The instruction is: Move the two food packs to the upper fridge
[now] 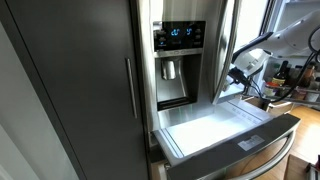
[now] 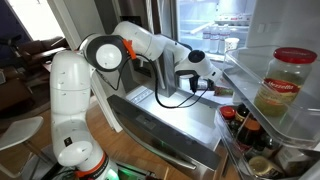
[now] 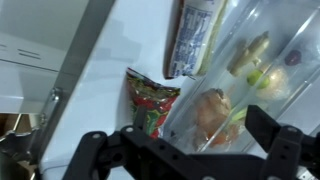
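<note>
Gripper with jaws spread and empty, poised over the fridge's bottom shelf; a red-green food pack lies just beyond the fingertips, beside clear produce bags. Upper fridge, right door open, shows white shelves ready to receive; second pack, white and blue, visible beside the red-green one

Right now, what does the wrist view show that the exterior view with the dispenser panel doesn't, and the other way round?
Only the wrist view shows a red and green food bag, a clear bin of produce and a white and blue food packet. Only the exterior view shows the dispenser panel and the closed fridge door handle. Both show the pincer, though in the exterior view its jaws are unreadable.
</note>
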`<state>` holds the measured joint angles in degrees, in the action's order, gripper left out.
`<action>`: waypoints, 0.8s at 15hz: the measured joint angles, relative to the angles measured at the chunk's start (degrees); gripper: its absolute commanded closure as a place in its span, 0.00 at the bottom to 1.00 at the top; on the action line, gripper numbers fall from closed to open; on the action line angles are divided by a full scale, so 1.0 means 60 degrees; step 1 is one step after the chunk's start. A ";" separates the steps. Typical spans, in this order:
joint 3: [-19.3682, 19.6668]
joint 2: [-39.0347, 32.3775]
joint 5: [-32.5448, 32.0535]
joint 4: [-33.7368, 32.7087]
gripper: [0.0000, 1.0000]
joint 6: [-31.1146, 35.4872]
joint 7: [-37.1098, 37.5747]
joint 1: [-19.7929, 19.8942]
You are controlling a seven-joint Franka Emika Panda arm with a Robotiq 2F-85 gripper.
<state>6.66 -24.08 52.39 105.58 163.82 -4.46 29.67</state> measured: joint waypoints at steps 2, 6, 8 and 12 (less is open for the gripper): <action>0.0277 0.0457 -0.0443 0.0634 0.00 -0.0456 0.0000 0.0003; 0.1092 0.1611 -0.1863 0.1786 0.00 -0.1937 0.0040 -0.0138; 0.1601 0.2255 -0.3068 0.2282 0.00 -0.2703 0.0352 -0.0264; 0.2296 0.3620 -0.5832 0.3141 0.00 -0.3766 0.1449 -0.0441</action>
<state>20.44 -2.36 17.39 124.42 141.22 4.23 27.03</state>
